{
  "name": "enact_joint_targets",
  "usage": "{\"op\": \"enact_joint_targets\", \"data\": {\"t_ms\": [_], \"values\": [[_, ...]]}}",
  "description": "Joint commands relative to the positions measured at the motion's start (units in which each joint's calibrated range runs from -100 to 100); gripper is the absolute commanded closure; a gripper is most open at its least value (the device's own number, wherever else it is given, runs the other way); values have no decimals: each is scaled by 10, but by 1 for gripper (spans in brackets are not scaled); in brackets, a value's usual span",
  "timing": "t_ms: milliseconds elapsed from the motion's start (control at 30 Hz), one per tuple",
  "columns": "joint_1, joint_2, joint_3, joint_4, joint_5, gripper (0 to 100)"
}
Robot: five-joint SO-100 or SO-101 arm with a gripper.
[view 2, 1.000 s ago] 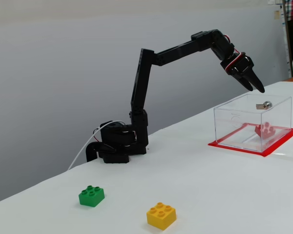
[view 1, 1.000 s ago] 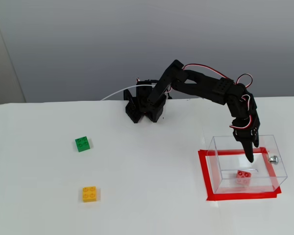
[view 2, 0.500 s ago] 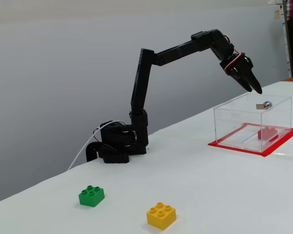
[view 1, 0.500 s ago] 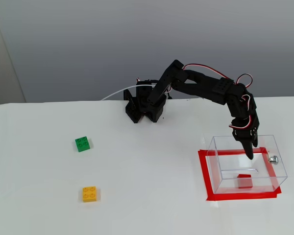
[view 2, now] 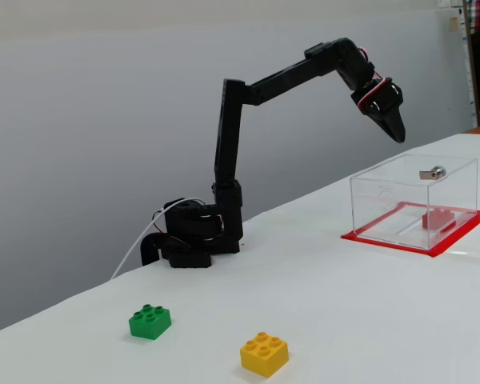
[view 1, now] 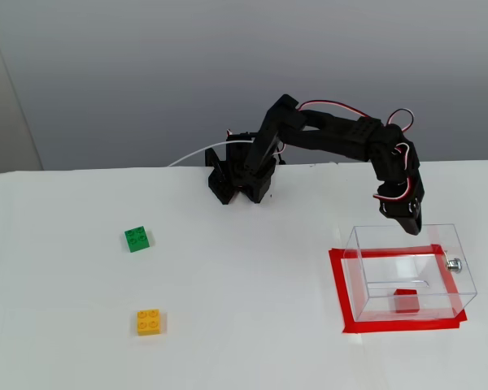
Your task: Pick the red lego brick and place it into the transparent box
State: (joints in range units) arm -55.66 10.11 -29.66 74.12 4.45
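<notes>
The red lego brick (view 1: pixel 406 300) (view 2: pixel 438 219) lies on the floor of the transparent box (view 1: pixel 358 268) (view 2: pixel 384 196), apart from any finger. A small metal knob (view 1: pixel 453 263) (view 2: pixel 434 172) sticks out of one box wall. My gripper (view 1: pixel 413 227) (view 2: pixel 398 134) hangs in the air above the box's far rim, pointing down. Its jaws are together with nothing between them, so it is shut and empty.
A red tape rectangle (view 1: pixel 338 284) (view 2: pixel 456 240) frames the box. A green brick (view 1: pixel 137 239) (view 2: pixel 150 321) and a yellow brick (view 1: pixel 149 322) (view 2: pixel 264 354) lie on the white table far from the box. The arm's base (view 1: pixel 240 175) (view 2: pixel 190 236) stands at the back edge.
The red brick dropped and settled flat on the box floor. My gripper rose up and back toward the box's far rim and its jaws closed.
</notes>
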Motion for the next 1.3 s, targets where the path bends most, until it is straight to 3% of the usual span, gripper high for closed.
{"op": "enact_joint_targets", "data": {"t_ms": [0, 267, 767, 1267], "values": [[27, -73, -8, 11, 3, 99], [129, -218, 75, 17, 4, 98], [433, -519, 315, 10, -2, 99], [582, -757, 560, 1, -3, 99]]}}
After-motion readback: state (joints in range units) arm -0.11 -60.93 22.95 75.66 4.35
